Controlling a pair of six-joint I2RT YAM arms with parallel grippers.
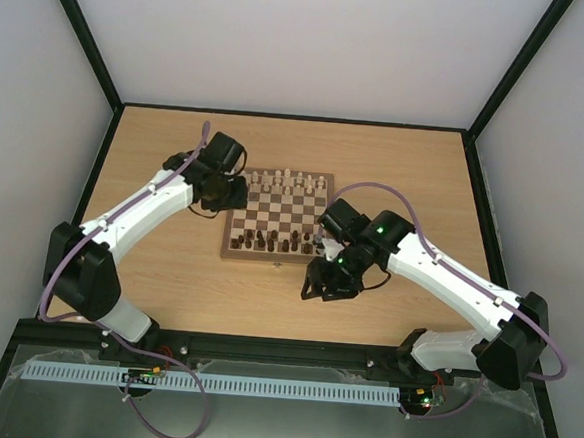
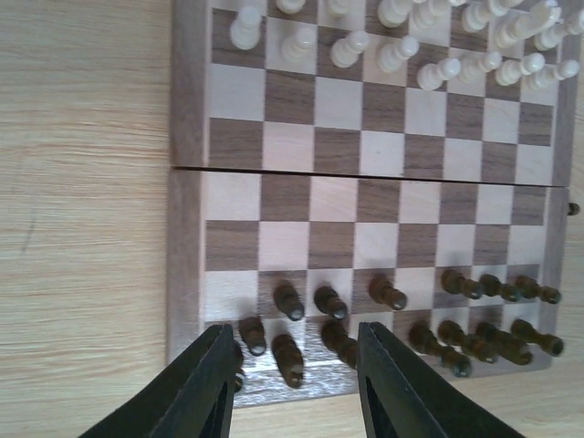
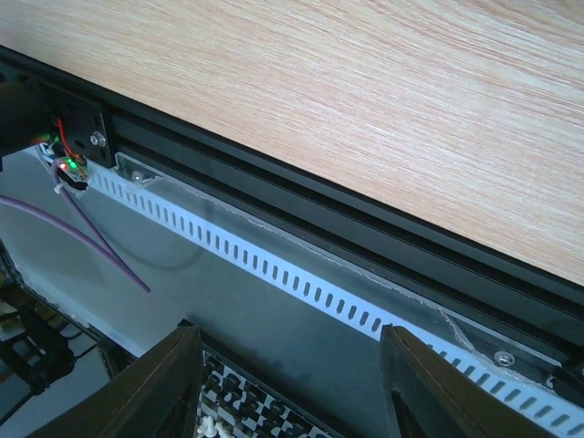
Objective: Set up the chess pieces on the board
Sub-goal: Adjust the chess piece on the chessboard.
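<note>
**Left pincer** (image 2: 292,328): fingers spread, nothing pinched between them. It hangs over the left edge of the board (image 2: 187,255). The wrist view does not give its height. From above it reads as raised.

**Dark chess pieces** (image 2: 290,299): all but one on the board, in the two ranks nearest the arms.
- They stand upright, long axis vertical. Their lean in the wrist view looks like camera slant, not toppling.
- The left group sits loosely, some off square centre. The right group is packed tighter.
- A few squares in those ranks look bare. An exact count is not possible.

**Pale chessmen** (image 2: 349,47): on the far ranks, well apart from the dark ones, with bare middle ranks between.

**Key relation:** in the wrist camera the leftmost dark pieces show between the left fingertips, so they lie below the pincer, not to its side. My reading is that any approach is a straight drop, with a finger on either side of an upright stem. Neighbours stand close, so a spread finger could clip one.

**Right pincer** (image 3: 290,330): spread, empty. It faces away from the board, toward the near edge of the tabletop (image 3: 383,100) and the slotted rail (image 3: 274,265) below it. From above it sits just off the board's near right corner.

**Judgement:** the left arm is better placed for the left-hand pieces, since the right would need to turn toward the board first. Only one dark piece shows loose on the tabletop, so the setup looks nearly done.
</note>
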